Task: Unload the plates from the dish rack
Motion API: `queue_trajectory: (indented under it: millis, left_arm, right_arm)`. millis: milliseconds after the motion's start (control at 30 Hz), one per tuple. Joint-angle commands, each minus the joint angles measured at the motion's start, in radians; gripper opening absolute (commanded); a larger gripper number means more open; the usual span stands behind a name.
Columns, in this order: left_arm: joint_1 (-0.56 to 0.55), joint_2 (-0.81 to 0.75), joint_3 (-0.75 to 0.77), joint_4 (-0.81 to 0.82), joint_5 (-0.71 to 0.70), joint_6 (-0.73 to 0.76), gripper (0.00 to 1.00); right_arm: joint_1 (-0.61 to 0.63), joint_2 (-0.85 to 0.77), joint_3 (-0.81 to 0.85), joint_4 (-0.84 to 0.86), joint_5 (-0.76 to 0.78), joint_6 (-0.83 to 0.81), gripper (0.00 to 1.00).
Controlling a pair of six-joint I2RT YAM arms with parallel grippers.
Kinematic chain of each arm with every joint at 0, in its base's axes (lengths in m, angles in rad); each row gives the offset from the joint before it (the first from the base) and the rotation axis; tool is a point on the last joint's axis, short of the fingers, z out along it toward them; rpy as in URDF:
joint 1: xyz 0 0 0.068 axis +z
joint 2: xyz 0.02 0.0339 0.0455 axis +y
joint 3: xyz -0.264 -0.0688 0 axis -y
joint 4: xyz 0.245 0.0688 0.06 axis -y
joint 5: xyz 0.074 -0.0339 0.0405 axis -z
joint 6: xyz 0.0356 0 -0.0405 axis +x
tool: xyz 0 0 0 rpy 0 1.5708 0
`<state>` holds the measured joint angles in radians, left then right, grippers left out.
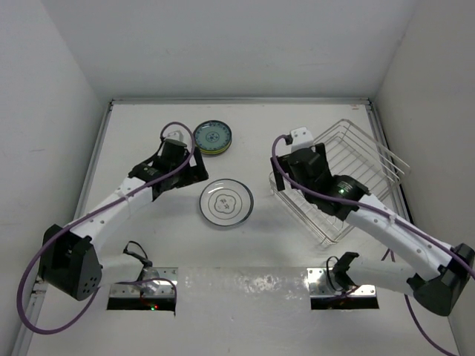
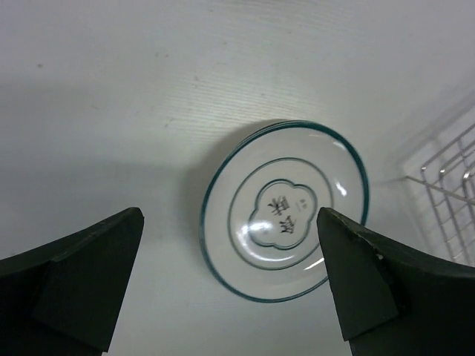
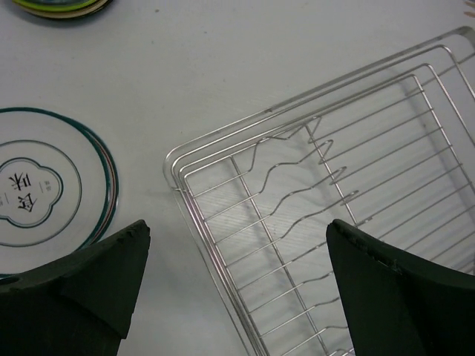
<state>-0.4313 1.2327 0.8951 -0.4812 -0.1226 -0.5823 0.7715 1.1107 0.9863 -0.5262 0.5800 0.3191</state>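
Observation:
A stack of larger white plates with a dark line pattern [image 1: 225, 202] lies on the table at the middle; it also shows in the left wrist view [image 2: 286, 209] and at the left of the right wrist view [image 3: 44, 185]. A stack of small plates, teal-patterned on top [image 1: 213, 137], lies farther back. The silvery wire dish rack [image 1: 349, 174] stands at the right and holds no plates where I can see it [image 3: 334, 215]. My left gripper [image 1: 180, 172] is open and empty, left of the white stack. My right gripper [image 1: 293, 178] is open and empty over the rack's left edge.
White walls close in the table at the back and both sides. The rims of the small plate stack [image 3: 63, 6] show at the top edge of the right wrist view. The rack's corner [image 2: 449, 196] shows at the right of the left wrist view.

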Motion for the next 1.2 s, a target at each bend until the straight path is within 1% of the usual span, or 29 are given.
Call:
queue_trajectory:
  millis: [0, 100, 133, 167, 233, 300, 333, 400, 433, 500, 600, 733, 800, 933, 1167]
  left_arm:
    - [-0.009, -0.018, 0.057, -0.103, -0.087, 0.076, 1.0]
    - [-0.009, -0.064, 0.132, -0.19, -0.217, 0.116, 1.0]
    - [-0.007, -0.09, 0.165, -0.209, -0.301, 0.127, 1.0]
    - [-0.007, -0.102, 0.177, -0.239, -0.346, 0.134, 1.0]
    - [-0.004, -0.151, 0.197, -0.255, -0.447, 0.145, 1.0]
    - [0.006, -0.188, 0.193, -0.257, -0.494, 0.134, 1.0]
    - [0.008, -0.228, 0.186, -0.254, -0.533, 0.127, 1.0]
    - [0.016, -0.275, 0.153, -0.241, -0.566, 0.113, 1.0]
    - [0.016, -0.327, 0.142, -0.232, -0.587, 0.107, 1.0]
    - [0.016, -0.383, 0.101, -0.218, -0.597, 0.105, 1.0]
    - [0.017, -0.516, 0.053, -0.204, -0.62, 0.113, 1.0]
    - [0.017, -0.619, -0.001, -0.201, -0.653, 0.139, 1.0]
    - [0.016, -0.66, -0.03, -0.204, -0.669, 0.125, 1.0]
    - [0.017, -0.703, -0.058, -0.169, -0.663, 0.139, 1.0]
    - [0.017, -0.694, -0.061, -0.175, -0.667, 0.134, 1.0]
  right_arm:
    - [-0.008, -0.081, 0.009, -0.036, 0.066, 0.04, 0.99]
    - [-0.006, -0.166, -0.02, -0.066, 0.135, 0.017, 0.99]
    - [-0.008, -0.187, -0.024, -0.078, 0.158, 0.012, 0.99]
    - [-0.006, -0.227, -0.029, -0.104, 0.197, 0.009, 0.99]
    - [-0.008, -0.262, -0.029, -0.135, 0.222, 0.006, 0.99]
    - [-0.006, -0.313, -0.023, -0.187, 0.25, 0.009, 0.99]
    - [-0.006, -0.333, -0.023, -0.201, 0.256, 0.012, 0.99]
    - [-0.006, -0.395, -0.037, -0.216, 0.268, 0.008, 0.99]
    - [-0.006, -0.416, -0.041, -0.221, 0.274, 0.006, 0.99]
    - [-0.006, -0.454, -0.051, -0.238, 0.287, 0.0, 0.99]
    - [-0.008, -0.506, -0.04, -0.293, 0.316, -0.002, 0.99]
    - [-0.006, -0.563, -0.038, -0.343, 0.334, -0.002, 0.99]
    - [-0.008, -0.575, -0.043, -0.366, 0.337, 0.0, 0.99]
    - [-0.008, -0.609, -0.087, -0.374, 0.343, 0.0, 0.99]
    - [-0.006, -0.615, -0.127, -0.368, 0.345, 0.005, 0.99]
